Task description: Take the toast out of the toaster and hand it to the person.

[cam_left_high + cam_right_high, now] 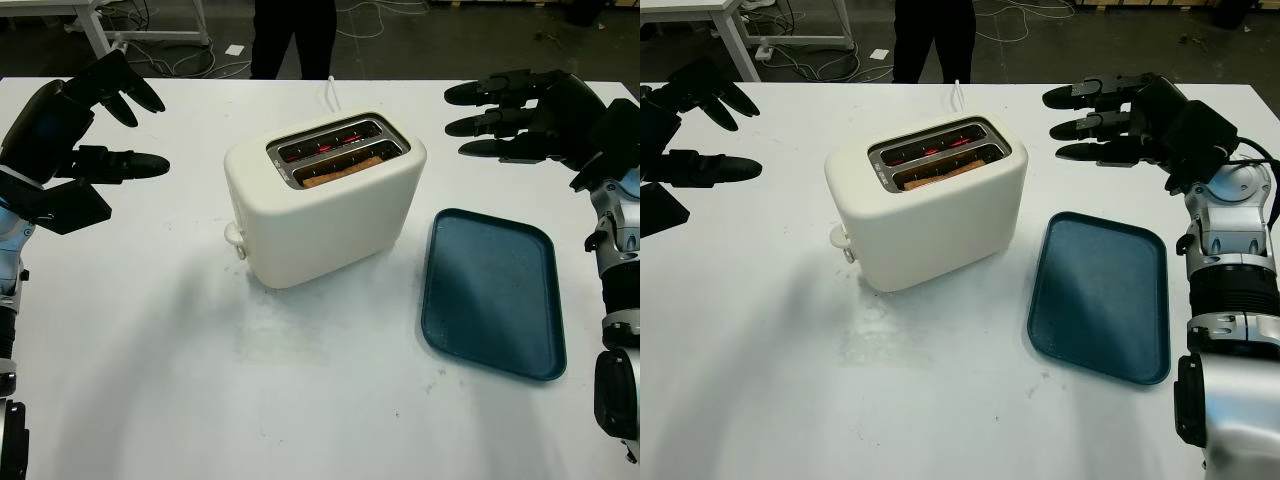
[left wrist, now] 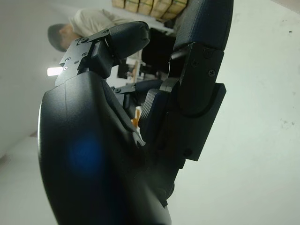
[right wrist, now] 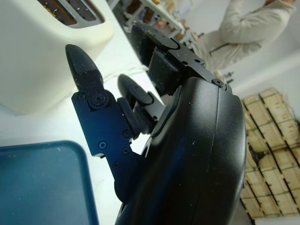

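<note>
A cream two-slot toaster [image 1: 325, 205] stands in the middle of the white table [image 1: 200, 380]. A slice of toast [image 1: 342, 171] sits low in its nearer slot; the farther slot glows red. My left hand [image 1: 95, 130] hovers open at the left, well apart from the toaster. My right hand [image 1: 1105, 120] hangs open to the right of the toaster, above the table beyond the tray. A person [image 1: 293, 38] in dark trousers stands at the table's far edge; their pale top [image 3: 243, 33] shows in the right wrist view.
A dark blue tray [image 1: 492, 290] lies flat to the right of the toaster. The toaster's white cord [image 1: 330, 92] runs toward the far edge. Cables and a white table leg [image 1: 100, 30] lie on the floor beyond.
</note>
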`<state>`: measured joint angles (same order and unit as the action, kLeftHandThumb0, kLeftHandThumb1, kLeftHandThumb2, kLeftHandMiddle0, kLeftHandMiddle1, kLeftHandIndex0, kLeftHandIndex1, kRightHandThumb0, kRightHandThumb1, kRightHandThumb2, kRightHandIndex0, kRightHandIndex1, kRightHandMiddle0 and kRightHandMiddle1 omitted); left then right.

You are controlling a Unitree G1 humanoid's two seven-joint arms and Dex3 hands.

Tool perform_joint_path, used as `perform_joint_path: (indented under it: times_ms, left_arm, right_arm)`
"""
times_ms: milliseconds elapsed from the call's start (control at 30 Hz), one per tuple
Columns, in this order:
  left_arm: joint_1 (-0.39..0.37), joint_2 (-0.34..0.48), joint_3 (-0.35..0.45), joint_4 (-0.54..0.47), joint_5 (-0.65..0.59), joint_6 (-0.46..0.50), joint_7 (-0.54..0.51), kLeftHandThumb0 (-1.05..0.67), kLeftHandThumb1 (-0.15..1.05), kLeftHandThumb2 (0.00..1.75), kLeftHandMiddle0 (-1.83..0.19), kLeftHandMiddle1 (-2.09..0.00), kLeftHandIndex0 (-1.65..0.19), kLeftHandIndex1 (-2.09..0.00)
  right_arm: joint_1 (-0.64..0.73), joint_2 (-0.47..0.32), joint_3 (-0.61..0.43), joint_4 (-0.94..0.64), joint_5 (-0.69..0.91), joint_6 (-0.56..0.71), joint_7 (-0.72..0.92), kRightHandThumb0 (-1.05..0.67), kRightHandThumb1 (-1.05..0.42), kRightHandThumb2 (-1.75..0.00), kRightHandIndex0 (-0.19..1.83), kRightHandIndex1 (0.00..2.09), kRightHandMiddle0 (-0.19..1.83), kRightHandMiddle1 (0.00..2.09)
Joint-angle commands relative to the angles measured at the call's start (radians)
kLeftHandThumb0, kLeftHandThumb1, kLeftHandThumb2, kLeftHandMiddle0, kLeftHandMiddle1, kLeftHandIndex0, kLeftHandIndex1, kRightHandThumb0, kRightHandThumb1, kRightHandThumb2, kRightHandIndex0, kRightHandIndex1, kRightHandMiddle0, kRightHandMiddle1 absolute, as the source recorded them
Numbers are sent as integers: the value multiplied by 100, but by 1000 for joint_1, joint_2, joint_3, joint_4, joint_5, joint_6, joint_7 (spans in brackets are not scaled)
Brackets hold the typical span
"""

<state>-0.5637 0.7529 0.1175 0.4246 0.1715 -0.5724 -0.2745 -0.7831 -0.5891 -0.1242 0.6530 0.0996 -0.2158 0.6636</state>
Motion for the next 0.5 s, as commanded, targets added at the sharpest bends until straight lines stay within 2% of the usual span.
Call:
perform_joint_path:
  times_ms: [0, 467]
  left_arm:
    - [0, 0, 1, 0, 6, -3, 11, -94, 92, 16, -27, -162, -16, -149]
    - [3, 1, 1, -11, 2, 11, 4, -94, 92, 16, -27, -162, -15, -149]
  right_arm:
    - [-20, 3, -1, 0, 6, -13, 1, -41, -70, 0, 89, 13, 85, 0]
    - [-17, 2, 1, -5, 1, -16, -1, -40, -70, 0, 88, 13, 84, 0]
